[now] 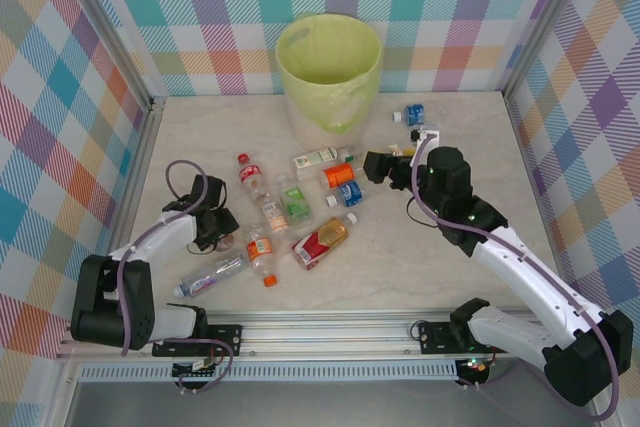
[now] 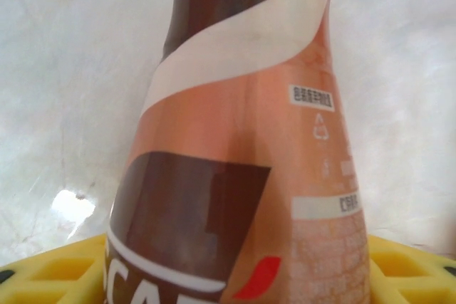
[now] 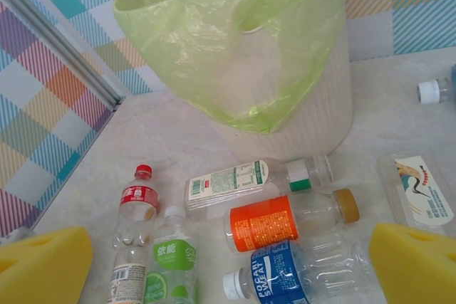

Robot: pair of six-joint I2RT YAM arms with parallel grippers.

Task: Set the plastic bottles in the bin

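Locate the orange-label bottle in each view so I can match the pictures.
Top external: the orange-label bottle lies near the centre, just in front of the bin.
Right wrist: the orange-label bottle lies lower centre, gold cap to the right.
Shared landmark: the bin, standing just beyond it in both.
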